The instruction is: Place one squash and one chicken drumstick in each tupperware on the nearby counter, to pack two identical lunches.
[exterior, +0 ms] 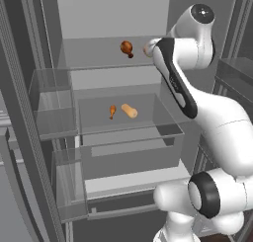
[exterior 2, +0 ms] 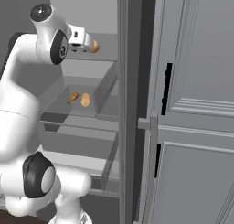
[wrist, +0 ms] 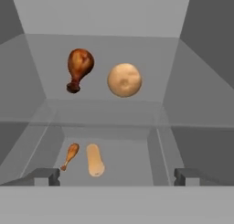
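1. The gripper (wrist: 117,176) stands spread wide, its two dark finger tips at the lower left and lower right of the hand view, holding and touching nothing.
2. The hand view shows the large dark drumstick (wrist: 79,67) at upper left of centre, just beside the round squash (wrist: 124,80), both on the upper shelf (wrist: 151,63).
3. In the left base view the arm covers most of that round squash; only its edge peeks out at the upper right, beside the drumstick.
4. The right base view shows the round squash right beside the gripper body at upper left.
5. The clear drawer (exterior: 148,118) below holds the small orange drumstick (exterior: 112,110) and the long squash (exterior: 129,110), side by side and apart.
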